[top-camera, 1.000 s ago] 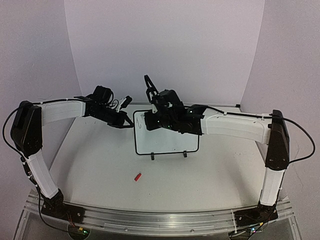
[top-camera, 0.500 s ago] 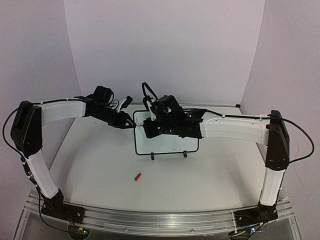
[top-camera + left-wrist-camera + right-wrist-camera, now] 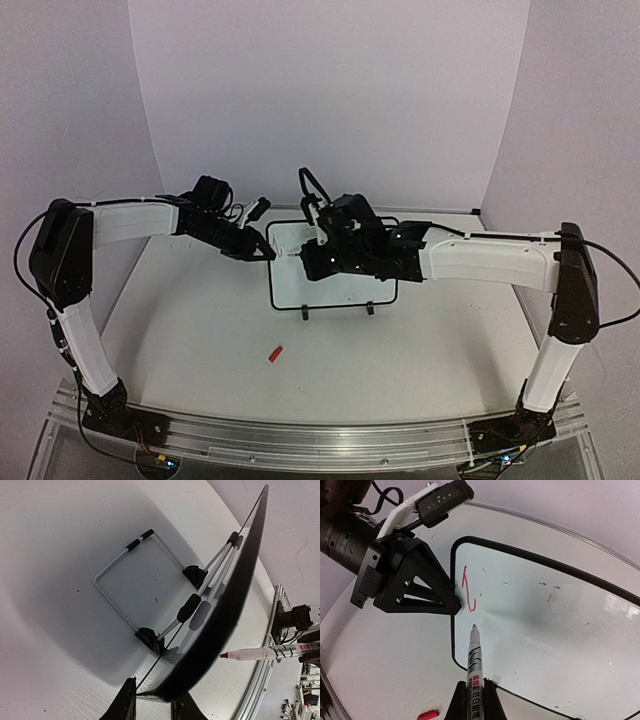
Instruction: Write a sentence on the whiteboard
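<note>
The right gripper [image 3: 474, 694] is clamping a white-barrelled, red-tipped marker [image 3: 474, 652], its tip poised just under a short red stroke [image 3: 467, 592] near the left edge of the small black-framed whiteboard [image 3: 545, 610], which is standing on the white table [image 3: 200, 330]. The left gripper [image 3: 154, 701] is pinching that edge, so light pressure should avoid tipping it.

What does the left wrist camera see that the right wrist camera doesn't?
Only the left wrist view: the wire stand propping the whiteboard from behind, the board seen edge-on.
Only the right wrist view: the board's white face with red strokes, the left gripper at its left edge, and a red cap on the table.
Both: the whiteboard and the red-tipped marker, held by the right gripper near the board.
</note>
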Available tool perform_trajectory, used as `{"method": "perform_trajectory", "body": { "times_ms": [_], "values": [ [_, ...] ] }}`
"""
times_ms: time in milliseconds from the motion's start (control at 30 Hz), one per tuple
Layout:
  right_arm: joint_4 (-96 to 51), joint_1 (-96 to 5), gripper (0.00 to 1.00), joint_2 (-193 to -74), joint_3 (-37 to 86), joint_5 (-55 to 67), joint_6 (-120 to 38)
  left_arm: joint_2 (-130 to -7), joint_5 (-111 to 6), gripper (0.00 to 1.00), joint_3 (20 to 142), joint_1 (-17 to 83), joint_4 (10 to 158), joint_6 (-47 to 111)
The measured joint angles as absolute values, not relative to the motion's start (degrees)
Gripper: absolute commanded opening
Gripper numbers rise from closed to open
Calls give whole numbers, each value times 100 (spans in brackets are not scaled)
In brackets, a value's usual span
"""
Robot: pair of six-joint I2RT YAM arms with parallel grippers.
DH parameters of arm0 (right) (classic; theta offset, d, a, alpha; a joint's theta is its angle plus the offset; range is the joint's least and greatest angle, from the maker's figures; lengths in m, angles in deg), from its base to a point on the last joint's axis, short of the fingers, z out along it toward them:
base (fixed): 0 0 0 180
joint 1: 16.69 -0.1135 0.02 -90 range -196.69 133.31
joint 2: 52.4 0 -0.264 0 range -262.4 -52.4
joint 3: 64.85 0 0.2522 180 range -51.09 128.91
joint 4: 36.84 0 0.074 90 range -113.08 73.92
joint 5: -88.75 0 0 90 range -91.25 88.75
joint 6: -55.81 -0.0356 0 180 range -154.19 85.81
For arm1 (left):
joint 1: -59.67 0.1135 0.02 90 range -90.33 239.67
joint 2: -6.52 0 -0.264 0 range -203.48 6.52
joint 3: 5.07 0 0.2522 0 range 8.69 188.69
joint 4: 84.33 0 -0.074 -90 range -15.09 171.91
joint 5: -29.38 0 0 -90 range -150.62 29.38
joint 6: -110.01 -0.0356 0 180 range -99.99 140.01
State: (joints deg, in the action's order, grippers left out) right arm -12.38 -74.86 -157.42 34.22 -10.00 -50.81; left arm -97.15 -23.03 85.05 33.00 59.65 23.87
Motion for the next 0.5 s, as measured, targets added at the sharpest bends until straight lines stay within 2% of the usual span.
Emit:
{"method": "perform_trajectory", "body": {
  "times_ms": [267,500],
  "values": [
    [-1226,-7486,0,-15160,2783,-1177,-5172,-9716,-2269,12,8436,3212,6156,2371],
    [-1228,-7486,0,-14672,2385,-1292,-5246,-9671,-2269,10,8313,3015,6274,2363]
  ]
}}
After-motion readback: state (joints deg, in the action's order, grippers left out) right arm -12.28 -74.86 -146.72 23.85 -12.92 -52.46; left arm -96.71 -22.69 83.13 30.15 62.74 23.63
